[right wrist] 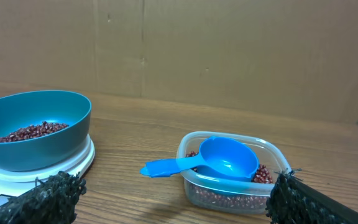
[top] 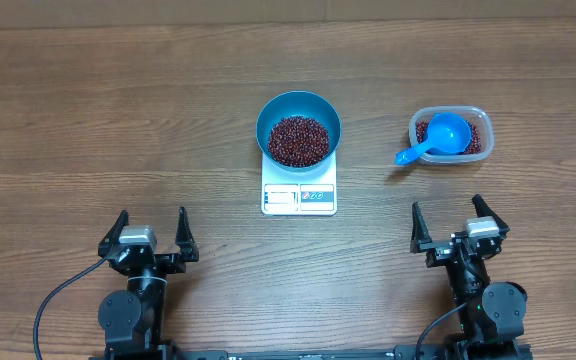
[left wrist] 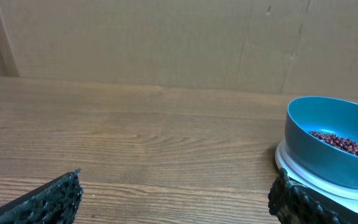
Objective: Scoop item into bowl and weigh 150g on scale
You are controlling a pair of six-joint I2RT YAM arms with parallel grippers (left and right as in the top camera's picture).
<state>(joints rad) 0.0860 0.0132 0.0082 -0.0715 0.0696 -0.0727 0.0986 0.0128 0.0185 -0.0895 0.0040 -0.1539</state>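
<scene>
My left gripper (top: 152,215) and right gripper (top: 446,205) gape wide, holding nothing. Bowl (top: 271,108) of beans (top: 299,140) on the scale (top: 299,198), twelve o'clock.

Matt wood-grain table (top: 68,120), smooth glossy teal bowl (top: 299,102), clear plastic tub (top: 481,113), prob. plastic blue scoop (top: 448,133)

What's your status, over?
Status: left gripper and right gripper open, empty. On scale: bowl holding beans. In tub: scoop. Nothing blocking.
</scene>
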